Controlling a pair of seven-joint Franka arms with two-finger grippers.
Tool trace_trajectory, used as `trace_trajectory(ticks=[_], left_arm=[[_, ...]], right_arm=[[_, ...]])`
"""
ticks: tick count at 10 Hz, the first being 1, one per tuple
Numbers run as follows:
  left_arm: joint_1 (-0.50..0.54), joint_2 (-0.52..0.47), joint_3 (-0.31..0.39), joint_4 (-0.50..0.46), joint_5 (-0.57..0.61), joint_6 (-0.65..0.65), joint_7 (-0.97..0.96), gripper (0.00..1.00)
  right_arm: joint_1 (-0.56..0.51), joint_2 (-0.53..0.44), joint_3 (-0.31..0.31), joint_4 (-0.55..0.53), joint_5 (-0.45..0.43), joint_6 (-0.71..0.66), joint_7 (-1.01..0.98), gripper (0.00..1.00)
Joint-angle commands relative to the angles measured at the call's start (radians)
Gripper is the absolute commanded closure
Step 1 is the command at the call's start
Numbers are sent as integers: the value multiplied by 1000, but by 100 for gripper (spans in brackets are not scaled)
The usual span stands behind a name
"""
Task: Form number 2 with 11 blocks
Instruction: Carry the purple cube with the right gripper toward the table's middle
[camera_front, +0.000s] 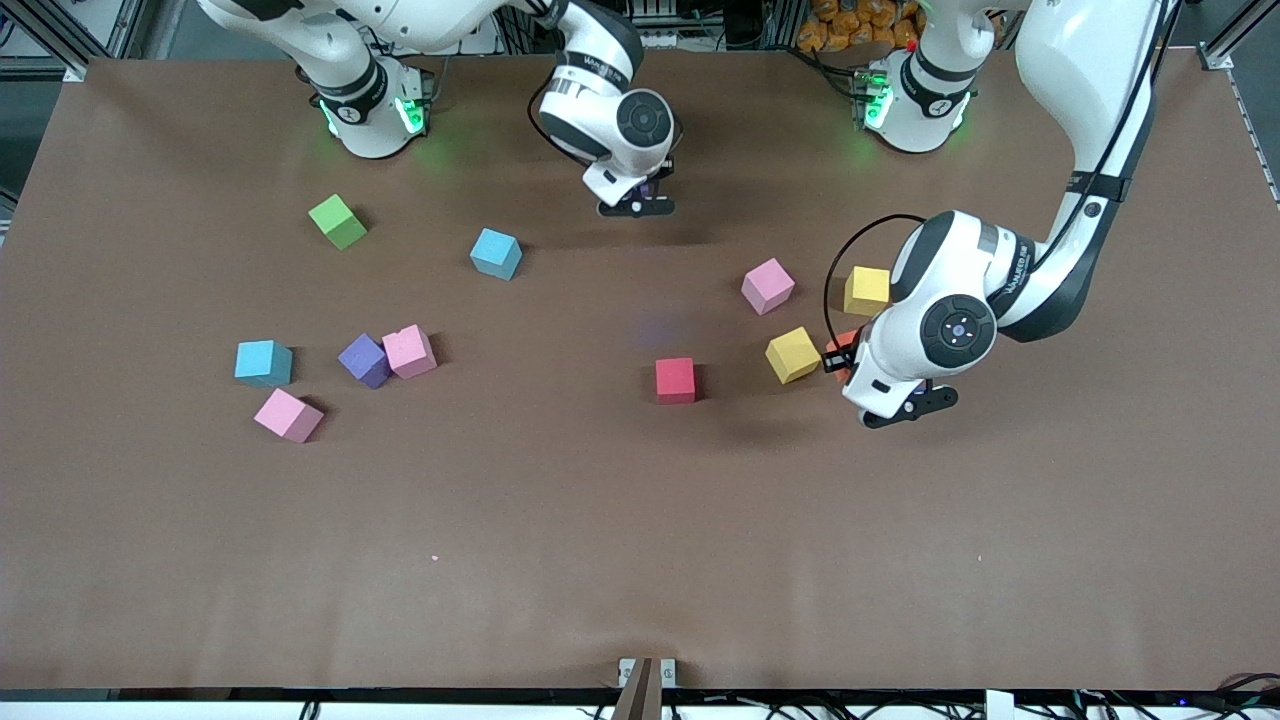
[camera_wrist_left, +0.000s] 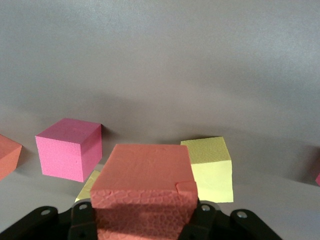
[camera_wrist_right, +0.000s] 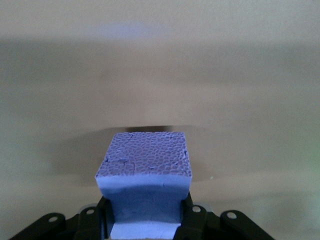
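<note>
My left gripper (camera_front: 845, 362) (camera_wrist_left: 144, 216) is shut on an orange block (camera_front: 838, 352) (camera_wrist_left: 145, 182), held over the table beside two yellow blocks (camera_front: 793, 354) (camera_front: 866, 290). A pink block (camera_front: 768, 285) (camera_wrist_left: 70, 149) and a red block (camera_front: 675, 380) lie close by. My right gripper (camera_front: 645, 195) (camera_wrist_right: 145, 216) is shut on a purple block (camera_front: 648, 186) (camera_wrist_right: 146, 172), over bare table near the robots' bases. Toward the right arm's end lie two pink blocks (camera_front: 409, 351) (camera_front: 288, 415), a purple one (camera_front: 365, 360) and two light blue ones (camera_front: 264, 362) (camera_front: 496, 253). No number 2 shows; the blocks lie scattered.
A lime-green cube (camera_front: 338, 221) sits near the right arm's base. The brown table (camera_front: 640, 560) is bare across the wide strip nearest the front camera.
</note>
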Motion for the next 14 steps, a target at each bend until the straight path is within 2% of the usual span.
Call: trace_trajectory(ticks=[1, 3, 6, 7, 8, 9, 11, 14], left_arm=[[-1, -7, -1, -5, -8, -8, -5, 100], [-1, -7, -1, -5, -8, -8, -7, 100], [-1, -9, -1, -6, -8, -6, -8, 100], [2, -9, -3, -8, -8, -6, -10, 100], [1, -9, -3, -9, -8, -6, -10, 100], [-1, -9, -3, -9, -11, -6, -11, 100], [-7, -9, -3, -9, -15, -6, -33, 100], [-10, -9, -6, -9, -16, -8, -46, 100]], right_arm=[[-21, 26, 5, 1, -3, 19, -32, 100], [-30, 26, 5, -10, -3, 18, -50, 100], [-44, 26, -1, -11, -4, 19, -59, 90], [-46, 26, -6, -11, -3, 19, -59, 67], [-49, 26, -15, -10, -3, 12, -50, 38], [-49, 26, -25, -5, -3, 6, -44, 0], [-52, 23, -27, 16, -3, -25, 8, 0], [-65, 17, -13, 122, 14, -184, 25, 0]])
